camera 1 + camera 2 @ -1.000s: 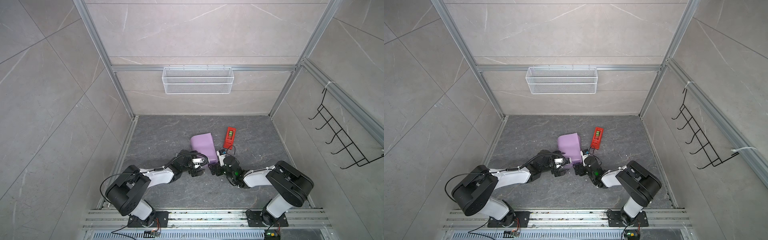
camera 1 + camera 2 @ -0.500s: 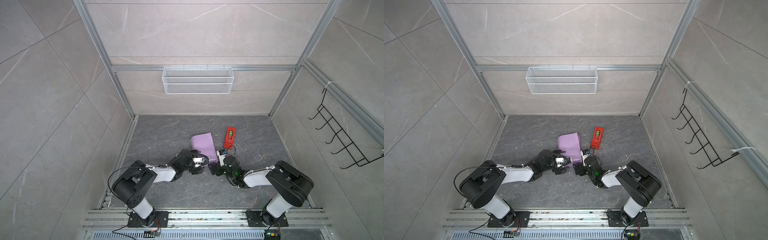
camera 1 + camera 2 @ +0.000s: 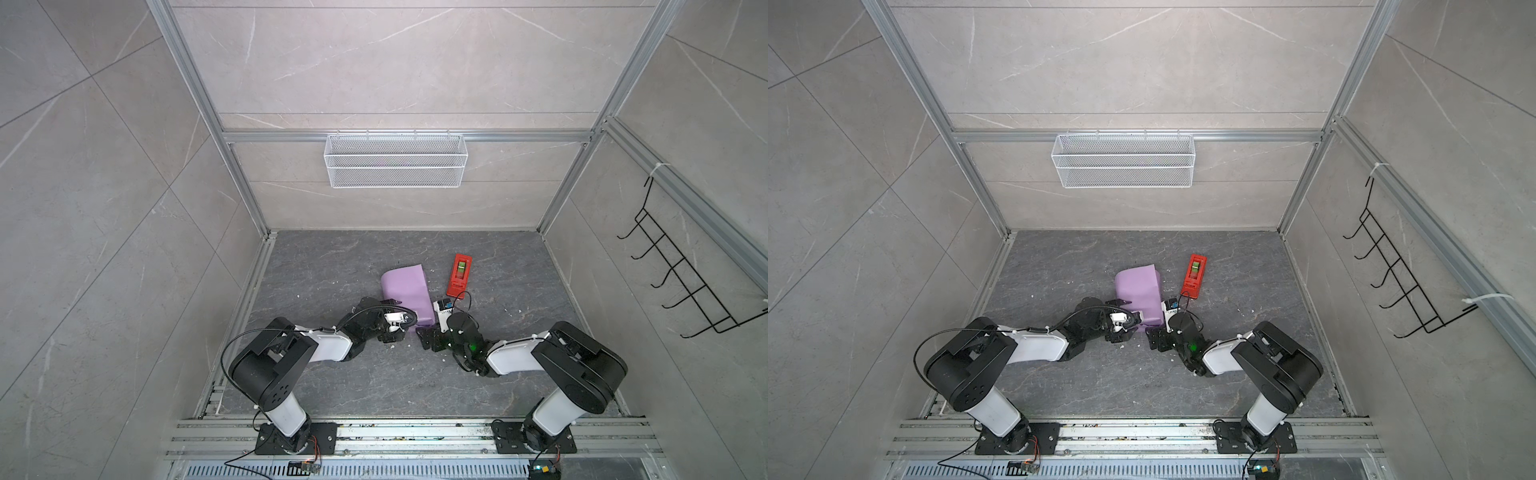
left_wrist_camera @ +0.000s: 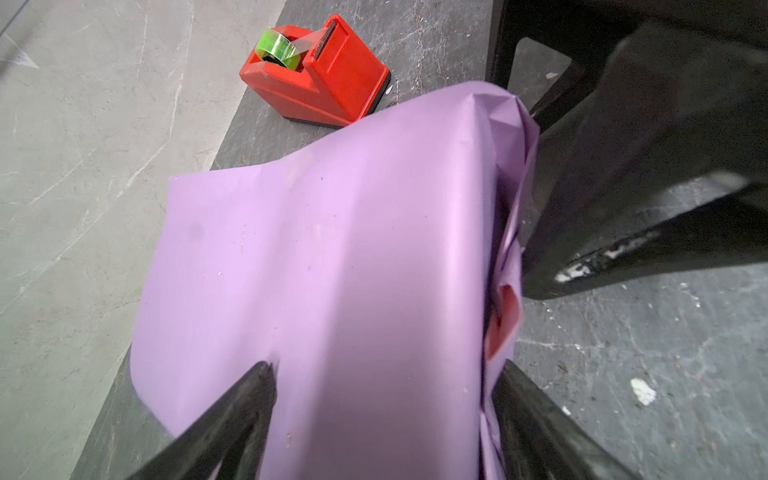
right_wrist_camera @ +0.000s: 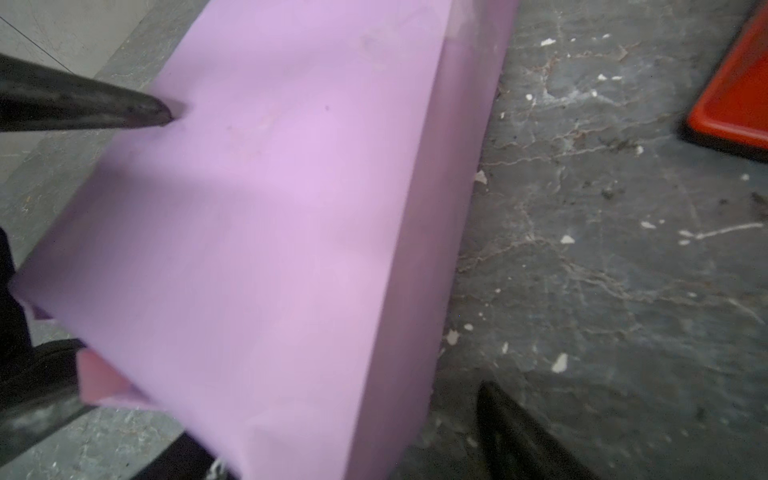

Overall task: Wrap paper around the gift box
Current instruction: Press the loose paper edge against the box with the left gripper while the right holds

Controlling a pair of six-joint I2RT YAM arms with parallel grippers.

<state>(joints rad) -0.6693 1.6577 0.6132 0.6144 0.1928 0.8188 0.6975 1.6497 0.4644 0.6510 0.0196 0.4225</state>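
Folding of paper (image 3: 405, 291) at near end.
Left pincer (image 4: 386, 368) and right pincer (image 5: 326, 253) both stand apart astride it; next, probably, press its loose end flat.

Two matching arms on show: left arm (image 3: 328, 347) and right arm (image 3: 513, 353), each with glossy white shells between chunky black joints. The black base plates (image 3: 324, 438) are bolted to a silver rail (image 3: 415, 432). A thin black cable (image 3: 239, 336) loops off the left shoulder, and a green light (image 3: 471, 346) glows near the right wrist. The left gripper (image 4: 384, 365) has tapered matte-black fingers (image 4: 232, 419).
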